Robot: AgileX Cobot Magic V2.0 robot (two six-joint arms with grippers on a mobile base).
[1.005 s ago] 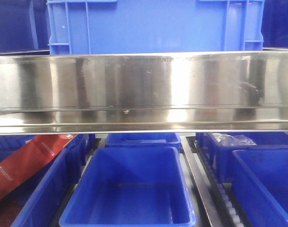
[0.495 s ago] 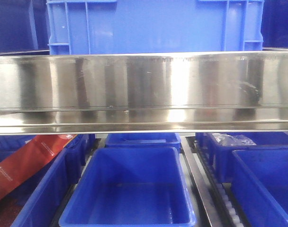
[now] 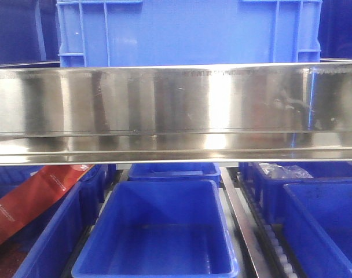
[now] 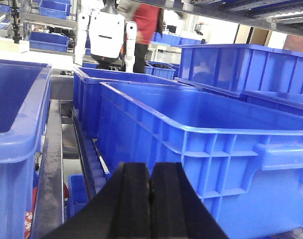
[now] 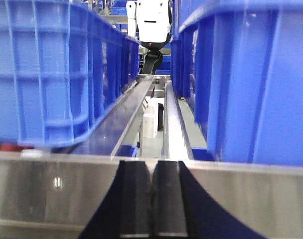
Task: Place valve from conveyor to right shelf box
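- Left gripper (image 4: 150, 199): two black, flat-faced fingers with a matte finish, widening toward the base into black angled shoulders.
- Right gripper (image 5: 151, 204): matching black finger pair, same flared black base. No cables, screws or markings visible on either.

A wide steel beam (image 3: 176, 110) hides the lower part of the upper crate (image 3: 187, 32) and the far ends of the bins (image 3: 158, 231) below. The red packet (image 3: 31, 200) runs off the left edge. A blurred person in red (image 4: 146, 25) stands half-hidden behind a white machine (image 4: 107, 35).
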